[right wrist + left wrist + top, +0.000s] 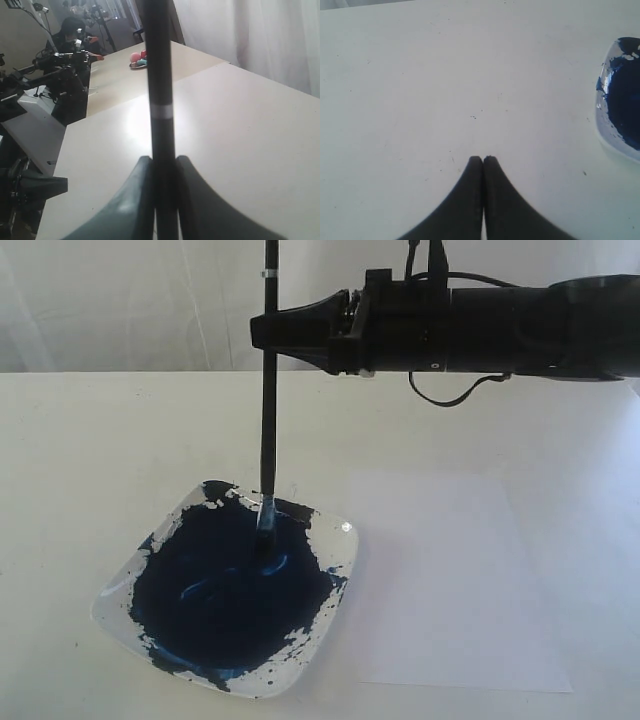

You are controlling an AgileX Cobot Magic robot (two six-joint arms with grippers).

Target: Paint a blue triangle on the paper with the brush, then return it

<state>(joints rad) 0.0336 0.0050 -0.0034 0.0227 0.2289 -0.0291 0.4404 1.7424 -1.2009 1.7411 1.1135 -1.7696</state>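
Cream desk below, the right end effector pinches the thin black-handled brush upright, bristles in the clear square plate's dark blue paint pool at 7 o'clock; the plain white paper at 4 o'clock looks unpainted, so painting and return remain; the left end effector is pressed together, empty

plate just left of paper, both on table | brush upright in my right gripper, tip in plate

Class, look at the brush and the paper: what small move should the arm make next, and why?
Probably lift the brush straight up out of the paint, then toward the paper. Its tip sits in the paint, the right gripper clamps it, and the paper shows no blue yet.
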